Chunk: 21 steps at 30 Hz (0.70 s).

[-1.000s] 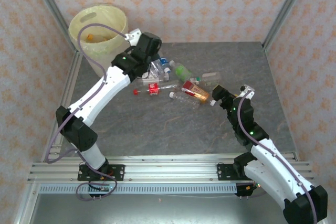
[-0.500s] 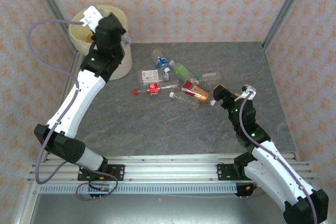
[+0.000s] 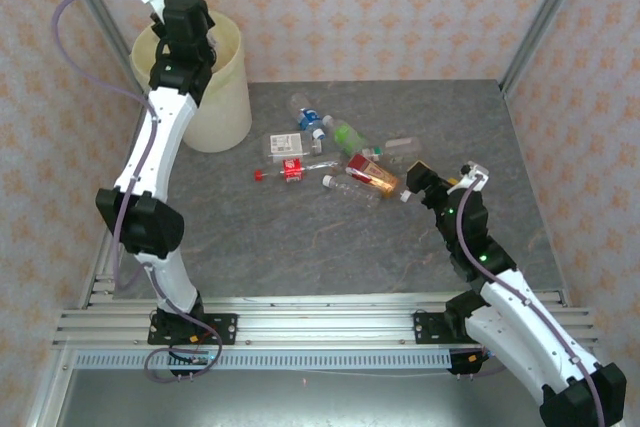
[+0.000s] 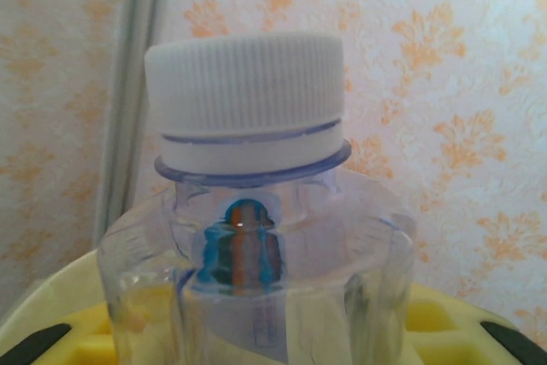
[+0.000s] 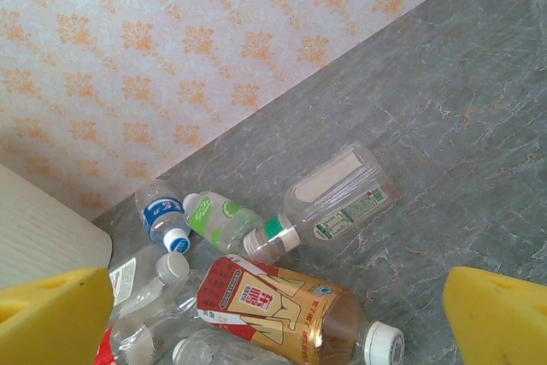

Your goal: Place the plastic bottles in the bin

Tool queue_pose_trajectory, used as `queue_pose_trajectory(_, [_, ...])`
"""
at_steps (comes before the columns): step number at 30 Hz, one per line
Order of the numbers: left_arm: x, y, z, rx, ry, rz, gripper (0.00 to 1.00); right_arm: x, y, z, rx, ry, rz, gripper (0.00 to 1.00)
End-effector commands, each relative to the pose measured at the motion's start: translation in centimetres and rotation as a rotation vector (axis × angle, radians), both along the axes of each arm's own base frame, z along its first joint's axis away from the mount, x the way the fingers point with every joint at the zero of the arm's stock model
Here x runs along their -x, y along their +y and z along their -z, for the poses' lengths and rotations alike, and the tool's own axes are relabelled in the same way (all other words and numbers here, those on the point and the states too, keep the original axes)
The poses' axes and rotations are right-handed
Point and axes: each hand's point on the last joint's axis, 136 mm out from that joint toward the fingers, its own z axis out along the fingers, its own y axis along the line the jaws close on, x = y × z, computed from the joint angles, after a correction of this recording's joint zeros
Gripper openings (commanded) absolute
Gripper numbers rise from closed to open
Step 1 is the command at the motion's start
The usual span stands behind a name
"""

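**Top external view**
- Left end effector (image 3: 190,45): raised high, pointing about level over the mouth of the bin (image 3: 232,97), which stands directly beneath it.
- Right end effector (image 3: 412,179): low over the table (image 3: 300,247), jaws spread, released.
- Plastic bottles (image 3: 330,152): a loose cluster lying on the table just left of the right end effector. They are well apart from the left end effector and the bin.

**Left wrist view**
- Clear bottle (image 4: 256,297): upright with its white ribbed cap (image 4: 245,91) on top. The left end effector is clenched on its body, with the yellow pads (image 4: 77,331) on either side at the lower edge.
- Patterned wall (image 4: 444,83): behind the bottle.

**Right wrist view**
- Right end effector (image 5: 273,322): yellow fingertips (image 5: 51,318) at the two lower corners, wide apart and grasping nothing.
- Amber bottle (image 5: 282,305): red-and-orange label and white cap. It lies on its side between the fingertips and just ahead of them.
- Green-ringed bottle (image 5: 338,198): clear, on its side, farther ahead.
- Green-labelled bottle (image 5: 220,214) and blue-labelled bottle (image 5: 162,211): ahead and to the left, side by side.
- Bin wall (image 5: 43,228): ahead at far left.
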Motion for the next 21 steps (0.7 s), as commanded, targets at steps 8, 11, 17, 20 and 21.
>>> queue_pose_trajectory(8, [-6.6,-1.8,5.3,-0.106,0.189,0.306,0.43,0.7,-0.3,-0.4,0.013,-0.001,0.0,0.99])
queue_pose_trajectory(11, [-7.7,-2.3,7.0,-0.034,0.225,0.422,0.45,0.8,-0.3,-0.4,0.015,-0.001,0.0,0.99])
queue_pose_trajectory(17, [-8.5,-3.9,8.8,-0.044,0.298,0.565,0.52,0.9,-0.4,-0.5,0.039,0.005,-0.005,0.99])
queue_pose_trajectory(20, [-8.6,-4.0,9.5,-0.043,0.326,0.589,0.55,0.9,-0.4,-0.6,0.042,0.003,-0.005,0.99])
queue_pose_trajectory(21, [-8.6,-4.1,9.7,-0.04,0.329,0.597,0.56,0.9,-0.5,-0.6,0.042,0.001,-0.004,0.99])
